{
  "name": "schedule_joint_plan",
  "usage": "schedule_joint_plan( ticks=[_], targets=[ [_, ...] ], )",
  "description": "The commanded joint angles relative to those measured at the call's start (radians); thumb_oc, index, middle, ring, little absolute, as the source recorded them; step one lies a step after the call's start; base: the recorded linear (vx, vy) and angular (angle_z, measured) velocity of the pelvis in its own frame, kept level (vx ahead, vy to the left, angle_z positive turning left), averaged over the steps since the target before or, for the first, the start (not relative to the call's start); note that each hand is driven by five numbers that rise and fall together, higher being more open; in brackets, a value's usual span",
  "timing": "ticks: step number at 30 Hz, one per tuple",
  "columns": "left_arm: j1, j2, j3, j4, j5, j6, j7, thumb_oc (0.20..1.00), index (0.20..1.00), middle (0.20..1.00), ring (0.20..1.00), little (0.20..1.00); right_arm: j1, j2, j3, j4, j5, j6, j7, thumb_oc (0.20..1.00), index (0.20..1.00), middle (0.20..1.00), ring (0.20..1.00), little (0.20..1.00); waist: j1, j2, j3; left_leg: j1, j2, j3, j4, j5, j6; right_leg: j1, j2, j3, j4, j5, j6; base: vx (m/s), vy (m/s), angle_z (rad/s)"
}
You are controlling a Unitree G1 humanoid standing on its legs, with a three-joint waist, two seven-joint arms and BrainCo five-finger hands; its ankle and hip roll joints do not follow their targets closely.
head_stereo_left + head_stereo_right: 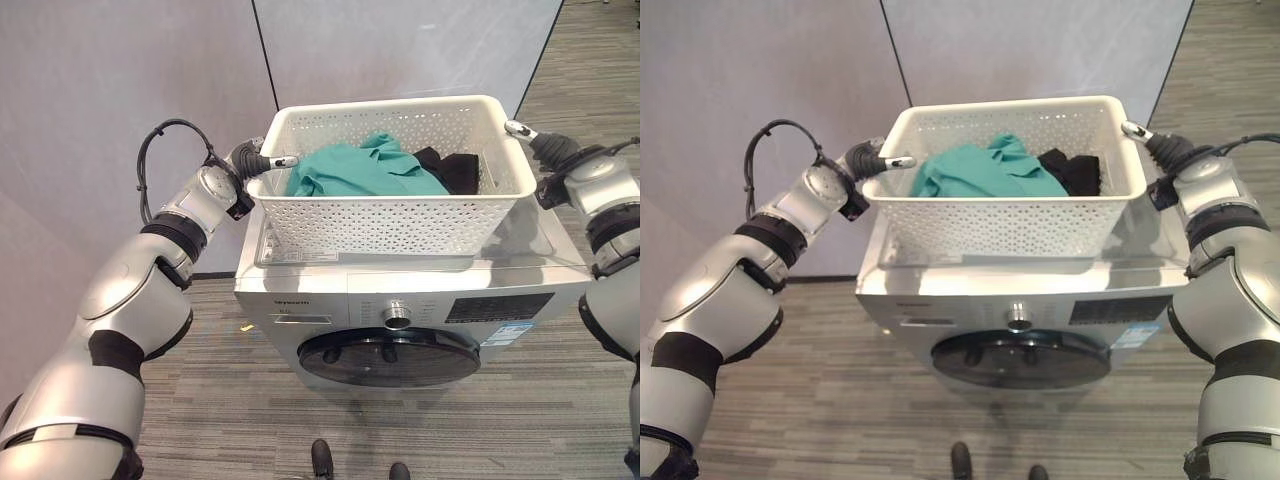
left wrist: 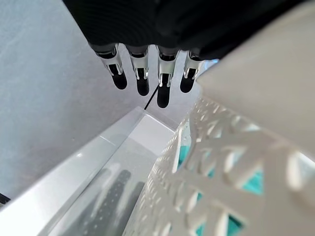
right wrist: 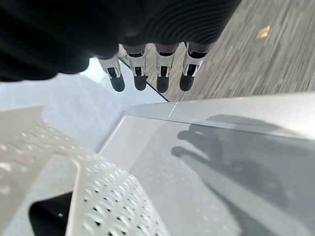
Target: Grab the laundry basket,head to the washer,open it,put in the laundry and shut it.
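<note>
Pale grey wall panels (image 1: 120,80), dark seam, grey striped, possibly carpeted floor (image 1: 230,400)

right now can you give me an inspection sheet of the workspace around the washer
surface: washer top, basket resting on it
job's things: white basket holds teal cloth and black cloth; round washer door shut
clutter: small yellow scrap on the floor by the washer
hands: left hand at the basket's left rim, right hand at its right rim, fingers straight on both
cables: black ones on both arms, near the wrists
surroundings: grey wall panels, striped carpet, a person's shoes at the near edge
</note>
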State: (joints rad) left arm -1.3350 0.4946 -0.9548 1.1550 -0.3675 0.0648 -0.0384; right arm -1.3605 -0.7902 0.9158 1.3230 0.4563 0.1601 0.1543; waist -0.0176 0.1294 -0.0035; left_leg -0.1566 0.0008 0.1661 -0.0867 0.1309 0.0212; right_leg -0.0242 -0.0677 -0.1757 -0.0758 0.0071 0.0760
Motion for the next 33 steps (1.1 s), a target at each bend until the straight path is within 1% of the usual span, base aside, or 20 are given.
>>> schedule_joint_plan(
  ticks=[1,10,11,13,14,20,21,22,24,25,26,27,28,29,30,31,32,33],
  targets=[
    [-0.083,-0.101,-0.028,0.111,0.084,-0.009,-0.008,1.0,1.0,1.0,1.0,1.0,-0.178,-0.039,0.09,0.089,-0.051,-0.015,-0.012,1.0,1.0,1.0,1.0,1.0,-0.002,0.002,0.142,0.053,0.07,-0.018,-0.001,-0.018,-0.112,-0.022,-0.095,-0.022,-0.011,0.031,0.094,0.0,0.0,0.0],
    [-0.085,-0.077,-0.008,0.118,0.127,-0.007,0.006,1.0,1.0,1.0,1.0,1.0,-0.162,-0.062,0.072,0.051,-0.099,-0.027,-0.034,1.0,1.0,1.0,1.0,1.0,0.001,-0.01,0.13,0.072,0.074,-0.024,0.004,-0.024,-0.112,0.003,-0.093,-0.032,-0.011,0.026,0.093,0.0,0.0,0.0],
    [-0.08,-0.05,0.0,0.099,0.137,-0.008,0.005,1.0,1.0,1.0,1.0,1.0,-0.167,-0.086,0.1,0.006,-0.207,-0.032,-0.05,1.0,1.0,1.0,1.0,1.0,0.0,-0.017,0.124,0.086,0.076,-0.028,0.004,-0.027,-0.113,0.023,-0.09,-0.043,-0.011,0.022,0.092,-0.02,-0.034,0.02],
    [-0.073,-0.041,0.01,0.094,0.135,-0.01,0.005,1.0,1.0,1.0,1.0,1.0,-0.154,-0.098,0.09,-0.009,-0.227,-0.036,-0.057,1.0,1.0,1.0,1.0,1.0,0.0,-0.019,0.118,0.086,0.078,-0.031,0.001,-0.023,-0.114,0.027,-0.088,-0.048,-0.011,0.022,0.091,-0.01,-0.035,0.09],
    [-0.067,-0.024,0.02,0.086,0.149,-0.01,0.007,1.0,1.0,1.0,1.0,1.0,-0.126,-0.13,0.079,-0.044,-0.279,-0.038,-0.074,1.0,1.0,1.0,1.0,1.0,-0.001,-0.024,0.109,0.095,0.082,-0.038,-0.001,-0.023,-0.114,0.043,-0.083,-0.061,-0.011,0.017,0.088,0.0,-0.036,0.17],
    [-0.075,0.049,0.049,0.064,0.19,-0.018,0.038,1.0,1.0,1.0,1.0,1.0,-0.056,-0.255,-0.008,-0.205,-0.359,-0.045,-0.149,1.0,1.0,1.0,1.0,1.0,-0.008,-0.041,0.085,0.122,0.095,-0.048,-0.001,-0.027,-0.115,0.085,-0.068,-0.081,-0.011,0.003,0.079,-0.01,-0.023,0.05],
    [-0.075,0.049,0.048,0.064,0.19,-0.018,0.038,1.0,1.0,1.0,1.0,1.0,-0.054,-0.256,-0.01,-0.206,-0.359,-0.045,-0.149,1.0,1.0,1.0,1.0,1.0,-0.008,-0.041,0.085,0.122,0.095,-0.048,-0.001,-0.027,-0.115,0.086,-0.068,-0.081,-0.011,0.003,0.079,0.0,0.0,0.0],
    [-0.085,0.065,0.05,0.063,0.198,-0.021,0.049,1.0,1.0,1.0,1.0,1.0,-0.039,-0.276,-0.033,-0.237,-0.361,-0.046,-0.165,1.0,1.0,1.0,1.0,1.0,-0.01,-0.042,0.08,0.127,0.096,-0.048,-0.001,-0.027,-0.115,0.091,-0.066,-0.082,-0.01,0.0,0.079,0.0,0.0,0.0],
    [-0.111,0.123,0.06,0.049,0.244,-0.038,0.092,1.0,1.0,1.0,1.0,1.0,0.02,-0.338,-0.107,-0.321,-0.38,-0.059,-0.205,1.0,1.0,1.0,1.0,1.0,-0.014,-0.041,0.068,0.14,0.099,-0.047,-0.001,-0.03,-0.113,0.102,-0.063,-0.083,-0.009,-0.005,0.077,0.0,0.0,0.0],
    [-0.103,0.173,0.075,0.002,0.275,-0.042,0.118,1.0,1.0,1.0,1.0,1.0,0.081,-0.378,-0.179,-0.388,-0.383,-0.065,-0.226,1.0,1.0,1.0,1.0,1.0,-0.013,-0.042,0.065,0.146,0.1,-0.046,-0.001,-0.032,-0.113,0.107,-0.062,-0.083,-0.008,-0.009,0.076,0.0,0.0,0.0],
    [-0.094,0.241,0.1,-0.063,0.328,-0.053,0.161,1.0,1.0,1.0,1.0,1.0,0.162,-0.422,-0.267,-0.454,-0.388,-0.08,-0.253,1.0,1.0,1.0,1.0,1.0,-0.014,-0.037,0.065,0.154,0.101,-0.047,0.001,-0.039,-0.113,0.115,-0.061,-0.081,-0.006,-0.017,0.076,0.0,0.0,0.0],
    [-0.067,0.299,0.126,-0.127,0.376,-0.055,0.185,1.0,1.0,1.0,1.0,1.0,0.249,-0.458,-0.36,-0.505,-0.395,-0.093,-0.28,1.0,1.0,1.0,1.0,1.0,-0.015,-0.033,0.063,0.151,0.101,-0.047,-0.001,-0.036,-0.111,0.114,-0.06,-0.081,-0.007,-0.016,0.075,0.0,0.0,0.0],
    [-0.06,0.303,0.126,-0.141,0.382,-0.05,0.185,1.0,1.0,1.0,1.0,1.0,0.285,-0.459,-0.393,-0.522,-0.4,-0.091,-0.282,1.0,1.0,1.0,1.0,1.0,-0.013,-0.038,0.06,0.152,0.102,-0.048,0.0,-0.036,-0.112,0.114,-0.059,-0.082,-0.007,-0.016,0.075,-0.05,-0.018,-0.01],
    [0.041,0.398,0.218,-0.284,0.415,-0.064,0.205,1.0,1.0,1.0,1.0,1.0,0.493,-0.49,-0.599,-0.588,-0.396,-0.12,-0.324,1.0,1.0,1.0,1.0,1.0,-0.018,-0.032,0.058,0.144,0.102,-0.053,-0.001,-0.025,-0.106,0.112,-0.057,-0.087,-0.008,-0.009,0.071,0.0,0.0,0.0],
    [0.042,0.395,0.207,-0.294,0.418,-0.059,0.204,1.0,1.0,1.0,1.0,1.0,0.555,-0.488,-0.655,-0.609,-0.403,-0.116,-0.324,1.0,1.0,1.0,1.0,1.0,-0.011,-0.044,0.05,0.151,0.102,-0.057,0.0,-0.039,-0.11,0.12,-0.057,-0.087,-0.009,-0.021,0.073,0.02,-0.032,0.02],
    [0.102,0.459,0.271,-0.35,0.408,-0.07,0.213,1.0,1.0,1.0,1.0,1.0,0.676,-0.488,-0.792,-0.641,-0.389,-0.133,-0.36,1.0,1.0,1.0,1.0,1.0,-0.016,-0.041,0.05,0.151,0.103,-0.06,0.0,-0.04,-0.109,0.122,-0.056,-0.092,-0.01,-0.025,0.072,0.05,-0.034,0.2],
    [0.189,0.531,0.352,-0.437,0.399,-0.076,0.212,1.0,1.0,1.0,1.0,1.0,0.845,-0.483,-0.958,-0.698,-0.394,-0.144,-0.375,1.0,1.0,1.0,1.0,1.0,-0.016,-0.046,0.046,0.147,0.104,-0.066,0.0,-0.038,-0.109,0.121,-0.054,-0.096,-0.01,-0.027,0.07,0.02,-0.06,0.26],
    [0.355,0.619,0.504,-0.533,0.382,-0.09,0.219,1.0,1.0,1.0,1.0,1.0,1.092,-0.438,-1.187,-0.735,-0.402,-0.167,-0.405,1.0,1.0,1.0,1.0,1.0,-0.009,-0.061,0.045,0.147,0.106,-0.074,0.0,-0.04,-0.111,0.125,-0.048,-0.103,-0.011,-0.037,0.065,0.02,-0.085,0.26]
  ],
)
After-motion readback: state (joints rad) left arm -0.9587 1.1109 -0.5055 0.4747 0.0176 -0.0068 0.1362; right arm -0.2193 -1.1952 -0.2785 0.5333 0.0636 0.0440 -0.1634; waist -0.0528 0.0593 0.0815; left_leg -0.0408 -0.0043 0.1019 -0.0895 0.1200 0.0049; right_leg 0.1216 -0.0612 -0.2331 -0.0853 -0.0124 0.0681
